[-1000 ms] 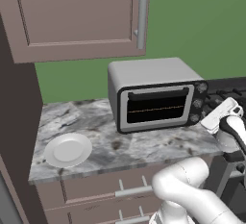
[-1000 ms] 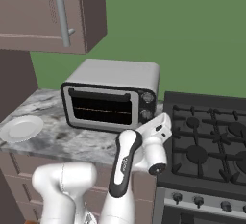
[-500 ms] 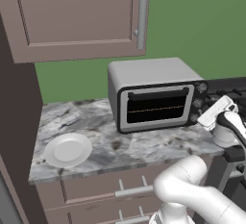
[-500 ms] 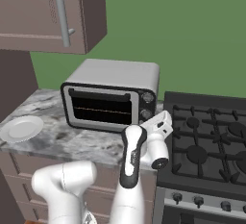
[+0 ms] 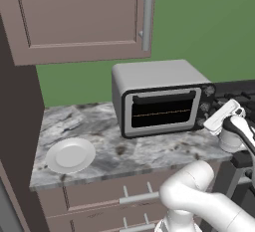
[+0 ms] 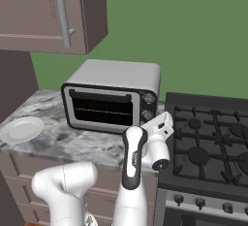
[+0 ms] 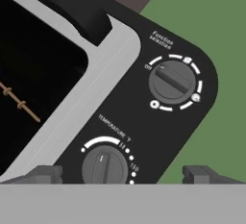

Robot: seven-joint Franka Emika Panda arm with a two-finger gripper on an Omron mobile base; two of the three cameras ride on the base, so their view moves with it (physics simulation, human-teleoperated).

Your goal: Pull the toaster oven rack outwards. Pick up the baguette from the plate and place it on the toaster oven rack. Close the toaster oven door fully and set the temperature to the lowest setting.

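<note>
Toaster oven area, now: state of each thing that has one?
toaster oven door: shut, upright
plate: bare, on the counter left of the oven
function knob: pointer toward Off
temperature knob: straight ahead of the pincer, untouched
upper cabinet door: shut
pincer: open, holding nothing

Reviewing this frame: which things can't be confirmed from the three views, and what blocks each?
- The baguette: the plate looks bare, and the toaster oven door has dark glass that hides what lies inside.
- Third knob: cut off by the hand view's bottom edge, below the temperature knob.
- Temperature dial numbers: partly cut off in the hand view; too small in both base views.
</note>
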